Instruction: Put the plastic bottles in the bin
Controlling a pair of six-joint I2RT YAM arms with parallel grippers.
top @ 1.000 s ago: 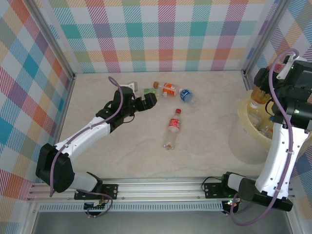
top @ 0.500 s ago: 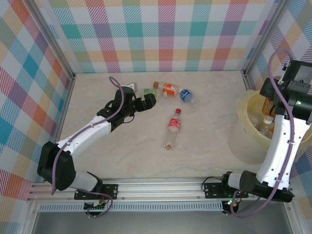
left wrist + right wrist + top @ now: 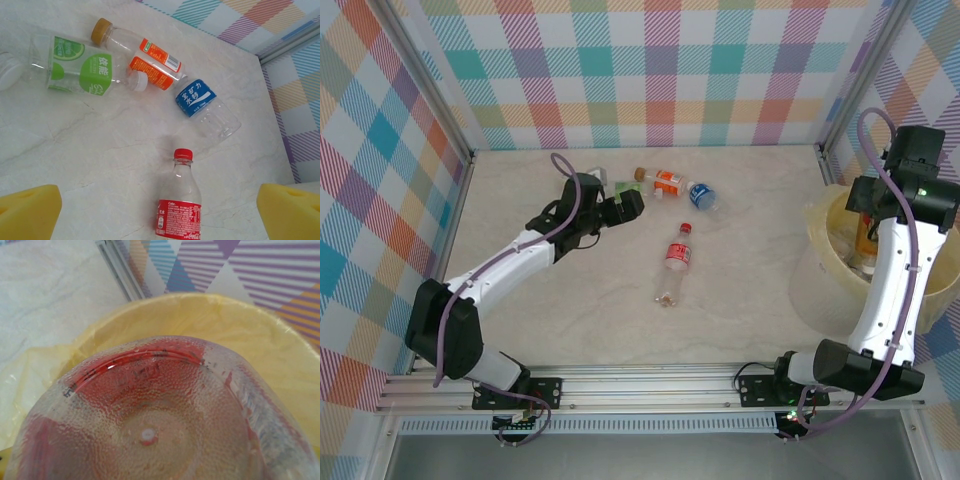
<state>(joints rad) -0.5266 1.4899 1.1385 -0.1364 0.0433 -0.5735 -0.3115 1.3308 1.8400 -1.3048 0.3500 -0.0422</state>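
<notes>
Red-label bottle [image 3: 676, 262] lies on its side mid-surface [image 3: 750, 320], cap toward the back wall; green-label bottle [image 3: 82, 70], orange-label bottle [image 3: 145, 57] and blue-label bottle [image 3: 202, 102] lie clustered beyond it, the green one's cap against the orange one; left hand [image 3: 630, 204] hovers beside the green one, yellow pads [image 3: 27, 210] spread wide, holding nothing; bin [image 3: 820, 230] stands at the right edge; right hand [image 3: 868, 210] is over it, a red-tinted bottle base [image 3: 150, 415] close before its camera; its grip cannot be told.
</notes>
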